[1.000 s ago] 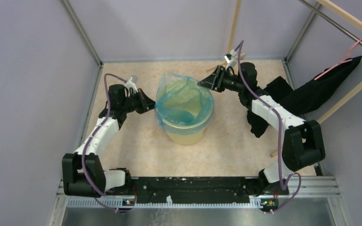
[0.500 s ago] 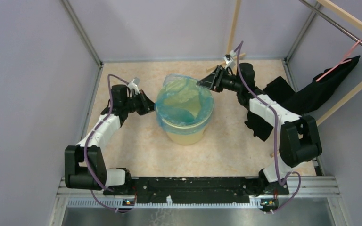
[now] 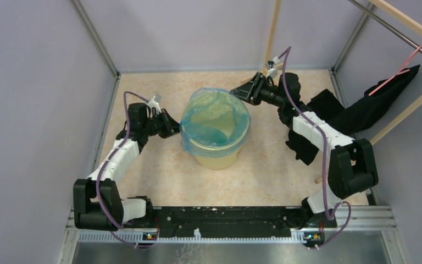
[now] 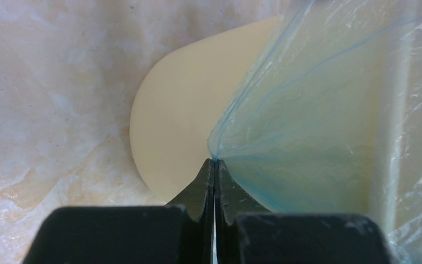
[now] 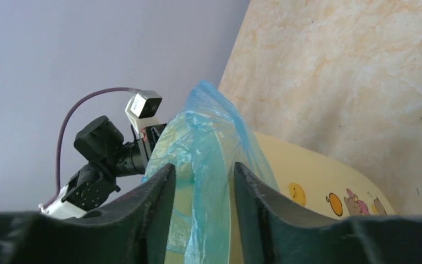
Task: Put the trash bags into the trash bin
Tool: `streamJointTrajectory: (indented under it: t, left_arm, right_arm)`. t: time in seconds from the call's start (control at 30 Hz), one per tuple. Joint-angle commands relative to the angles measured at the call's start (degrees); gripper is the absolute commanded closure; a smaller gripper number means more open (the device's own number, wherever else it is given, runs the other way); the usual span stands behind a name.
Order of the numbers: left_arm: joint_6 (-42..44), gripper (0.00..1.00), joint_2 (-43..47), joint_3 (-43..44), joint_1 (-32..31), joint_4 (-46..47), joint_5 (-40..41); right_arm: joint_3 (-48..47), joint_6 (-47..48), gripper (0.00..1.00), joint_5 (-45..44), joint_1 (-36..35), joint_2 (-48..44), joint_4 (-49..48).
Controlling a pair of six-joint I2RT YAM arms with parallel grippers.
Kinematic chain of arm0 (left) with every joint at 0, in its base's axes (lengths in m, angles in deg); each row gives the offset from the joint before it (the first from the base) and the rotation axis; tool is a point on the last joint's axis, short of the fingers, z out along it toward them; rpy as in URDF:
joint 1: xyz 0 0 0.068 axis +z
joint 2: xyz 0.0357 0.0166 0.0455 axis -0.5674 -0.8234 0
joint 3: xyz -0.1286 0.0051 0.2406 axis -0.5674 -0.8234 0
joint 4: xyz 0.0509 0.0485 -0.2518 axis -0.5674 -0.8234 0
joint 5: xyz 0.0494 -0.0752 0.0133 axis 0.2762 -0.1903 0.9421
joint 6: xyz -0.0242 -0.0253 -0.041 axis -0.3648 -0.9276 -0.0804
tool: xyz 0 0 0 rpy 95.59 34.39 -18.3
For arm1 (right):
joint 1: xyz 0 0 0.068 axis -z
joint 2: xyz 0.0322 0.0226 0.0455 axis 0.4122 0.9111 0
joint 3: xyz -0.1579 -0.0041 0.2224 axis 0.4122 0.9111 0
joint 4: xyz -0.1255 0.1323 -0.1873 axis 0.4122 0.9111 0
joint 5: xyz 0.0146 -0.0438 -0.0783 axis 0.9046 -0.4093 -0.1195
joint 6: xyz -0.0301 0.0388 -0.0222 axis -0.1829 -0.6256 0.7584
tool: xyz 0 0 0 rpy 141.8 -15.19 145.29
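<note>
Left side: left gripper (image 3: pixel 174 128) clenched on a pinch of the thin translucent light-blue plastic trash bag (image 3: pixel 213 115), jaws fully together in the left wrist view, film fanning out from the tips (image 4: pixel 214 163). The pinch sits just outside the left wall of the round pale-yellow plastic trash bin (image 3: pixel 220 157), below its rim.

Centre: the bag is already in the bin, mouth draped over the rim most of the way round, crinkly film loose and wrinkled inside. The bin is smooth, slightly tapered, upright on the mottled beige desk (image 3: pixel 159 176).

Right: right gripper (image 3: pixel 235 94) at the far-right rim, released, jaws apart and straddling an upright peak of bag film (image 5: pixel 214 132) that stands above the rim. The film runs up between the fingers (image 5: pixel 159 203); no clamp shows. The right arm is nearer this loose peak, so closing there and drawing outward and down over the rim looks like the next call.

Far right: black cloth (image 3: pixel 362 107), well apart.
</note>
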Motion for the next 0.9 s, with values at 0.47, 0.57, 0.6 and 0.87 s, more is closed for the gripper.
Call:
streamJointTrajectory:
  t: [0.47, 0.57, 0.6, 0.87]
  left_arm:
    - [-0.48, 1.0, 1.9, 0.76, -1.13, 0.72, 0.39]
    - [-0.5, 1.0, 2.44, 1.71, -1.21, 0.17, 0.1]
    - [-0.48, 1.0, 2.67, 2.05, -1.22, -0.13, 0.15]
    - [0.7, 1.0, 5.61, 5.54, -1.22, -4.02, 3.08]
  right_arm:
    - [0.21, 2.18, 1.0, -7.44, 0.59, 3.97, -0.4]
    - [1.79, 1.31, 1.0, -6.07, 1.0, 3.91, -2.16]
    - [1.94, 0.67, 1.0, -5.17, 1.04, 3.82, -2.81]
    - [-1.68, -0.11, 0.99, -3.99, 1.05, -3.04, -0.41]
